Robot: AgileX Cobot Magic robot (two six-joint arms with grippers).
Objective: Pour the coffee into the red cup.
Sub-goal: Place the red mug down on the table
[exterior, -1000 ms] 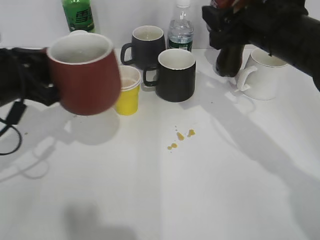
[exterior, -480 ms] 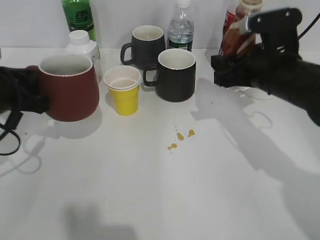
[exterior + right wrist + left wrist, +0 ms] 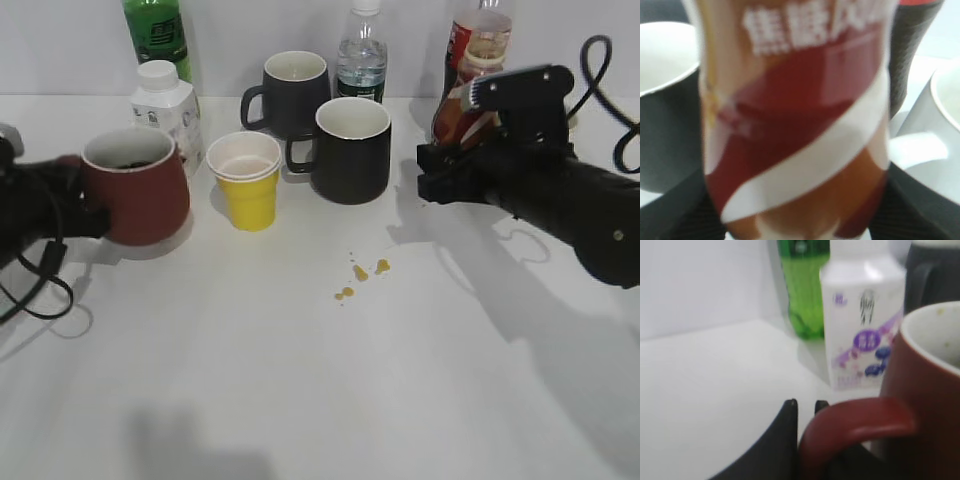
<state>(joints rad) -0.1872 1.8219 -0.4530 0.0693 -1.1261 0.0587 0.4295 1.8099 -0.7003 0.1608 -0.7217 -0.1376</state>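
Observation:
The red cup sits low at the table's left, on it or just above it; something dark shows inside. My left gripper is shut on its loop handle, with the fingertips on either side. The coffee bottle, brown-orange with a white swirl, stands upright at the back right, in front of the cola bottle. My right gripper is shut around its lower body. The bottle fills the right wrist view, with the dark fingers at both bottom corners.
A yellow paper cup, two black mugs, a white milk bottle, a green bottle and a water bottle stand at the back. A white mug is beside the coffee. Orange drops lie mid-table.
The left gripper has lowered the red cup from mid-air to the table's left. The right gripper has brought the coffee bottle down and upright at the back right.

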